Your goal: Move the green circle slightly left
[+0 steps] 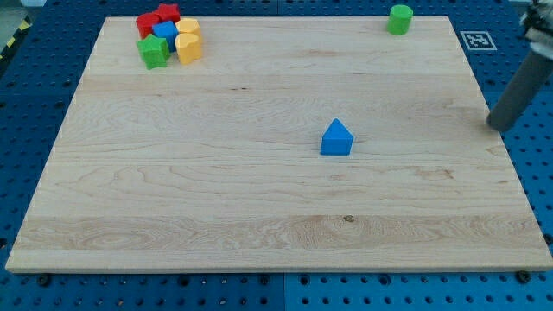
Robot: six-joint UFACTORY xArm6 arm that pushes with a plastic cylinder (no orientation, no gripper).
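The green circle point(399, 19) is a short green cylinder near the board's top edge, toward the view's right. My tip point(497, 126) is the lower end of a dark rod at the board's right edge, well below and to the right of the green circle, touching no block. A blue triangular block point(336, 139) sits alone near the middle of the board, left of my tip.
A cluster sits at the board's top left: a red star point(168, 12), a red block point(148, 23), a blue block point(165, 32), two yellow blocks point(188, 41) and a green star point(154, 52). A fiducial marker point(477, 40) lies off the board's top right corner.
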